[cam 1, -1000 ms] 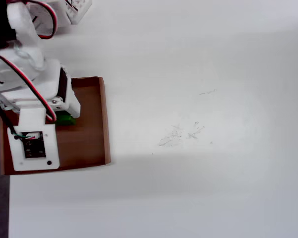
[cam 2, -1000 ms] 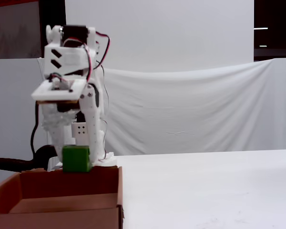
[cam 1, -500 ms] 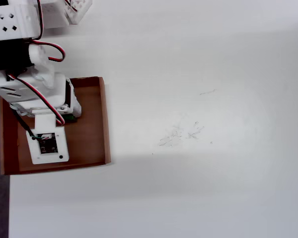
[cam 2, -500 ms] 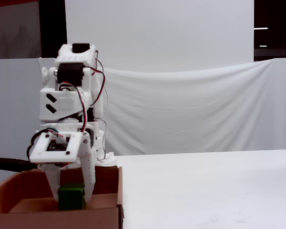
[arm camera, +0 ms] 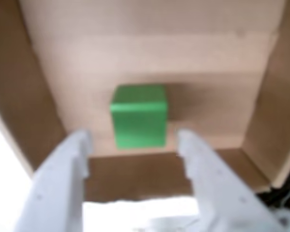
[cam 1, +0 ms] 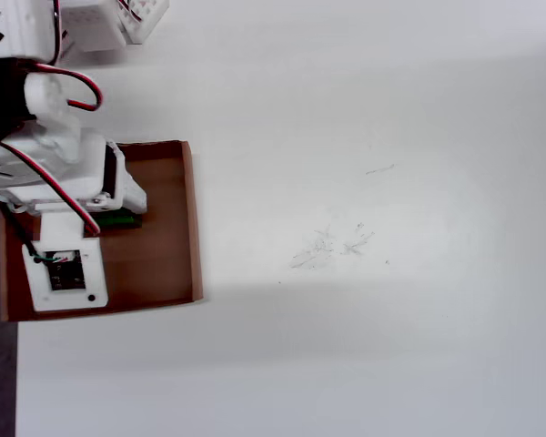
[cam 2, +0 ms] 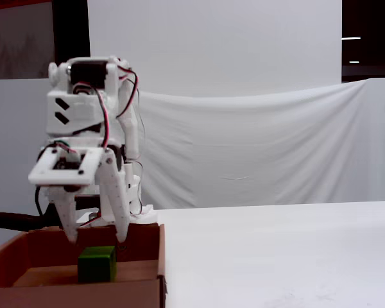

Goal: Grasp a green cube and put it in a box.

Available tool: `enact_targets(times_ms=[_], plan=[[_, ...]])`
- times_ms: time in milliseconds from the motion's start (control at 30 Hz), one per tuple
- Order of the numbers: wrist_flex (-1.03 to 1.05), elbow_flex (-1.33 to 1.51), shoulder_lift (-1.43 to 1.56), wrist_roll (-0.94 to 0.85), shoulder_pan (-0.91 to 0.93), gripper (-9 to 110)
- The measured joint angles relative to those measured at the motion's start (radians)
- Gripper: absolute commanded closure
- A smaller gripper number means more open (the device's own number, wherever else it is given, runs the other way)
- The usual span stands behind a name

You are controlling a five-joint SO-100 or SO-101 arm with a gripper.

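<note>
While the green cube (cam 2: 97,264) is sitting on the floor of the box (cam 2: 151,256), the end effector (cam 2: 95,239) is hanging just above it, spread open and gripping nothing.

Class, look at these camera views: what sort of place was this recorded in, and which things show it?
Probably a hobbyist's or lab's robot test bench, not a home or factory. A white 3D-printed arm with exposed wires, its gripper open, stands on a bare white table, a white sheet hung behind; the only props are a green cube and a cardboard box.

The hand (cam 2: 94,240) hangs spread above the green cube (cam 2: 96,264), hemmed only by the box (cam 2: 141,285) walls.
</note>
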Motion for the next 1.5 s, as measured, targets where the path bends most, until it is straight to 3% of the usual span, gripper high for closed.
enact_targets(times_ms=[367, 933, 1500], plan=[[0.193, 0.003, 0.370, -0.041, 0.023, 84], [0.371, 0.706, 1.161, -0.394, 0.071, 86], [0.278, 0.933, 1.351, -0.399, 0.071, 87]])
